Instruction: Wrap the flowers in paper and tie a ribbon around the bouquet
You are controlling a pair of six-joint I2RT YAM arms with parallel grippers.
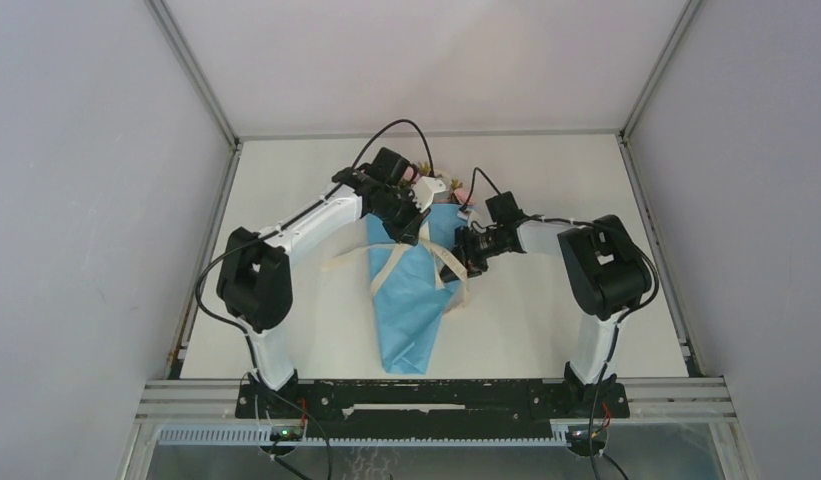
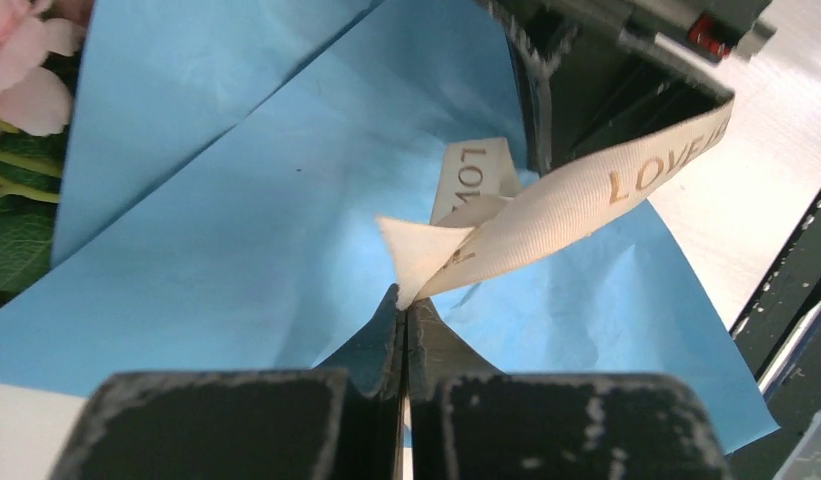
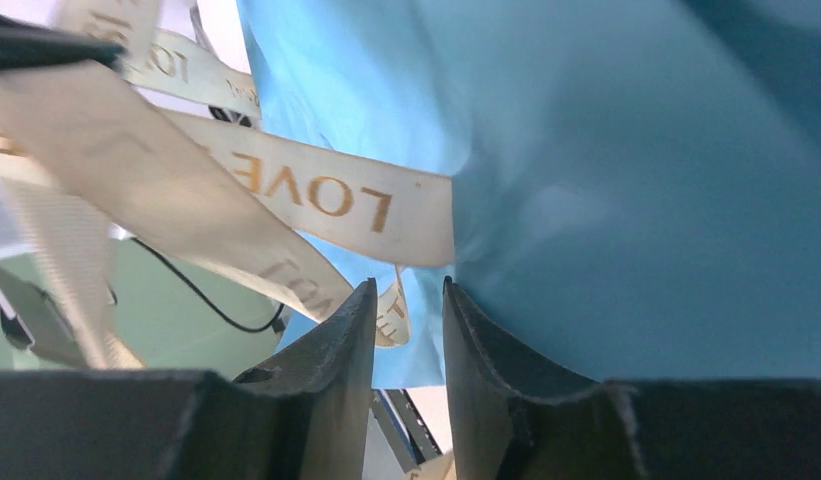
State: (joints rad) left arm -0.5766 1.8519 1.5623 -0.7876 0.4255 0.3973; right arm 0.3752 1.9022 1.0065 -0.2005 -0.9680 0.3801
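The bouquet [image 1: 411, 300] lies mid-table as a light blue paper cone, its point toward the arms. Pink and cream flowers [image 1: 426, 178] poke out at the far end, and show again as flowers [image 2: 21, 70] at the edge of the left wrist view. The cream ribbon [image 1: 391, 265], printed "LOVE", crosses the cone. My left gripper [image 2: 406, 295] is shut on a ribbon end [image 2: 576, 195] above the paper [image 2: 236, 250]. My right gripper [image 3: 410, 290] stands open at the cone's right edge. Its narrow gap is empty, with ribbon loops [image 3: 316, 195] just beyond against the paper [image 3: 636, 200].
White walls enclose the table [image 1: 546, 320] on three sides. Both arms reach in over the cone's upper half, close together. Black cables [image 1: 406, 130] arch over the far end of the bouquet. A metal rail [image 1: 436, 390] runs along the near edge.
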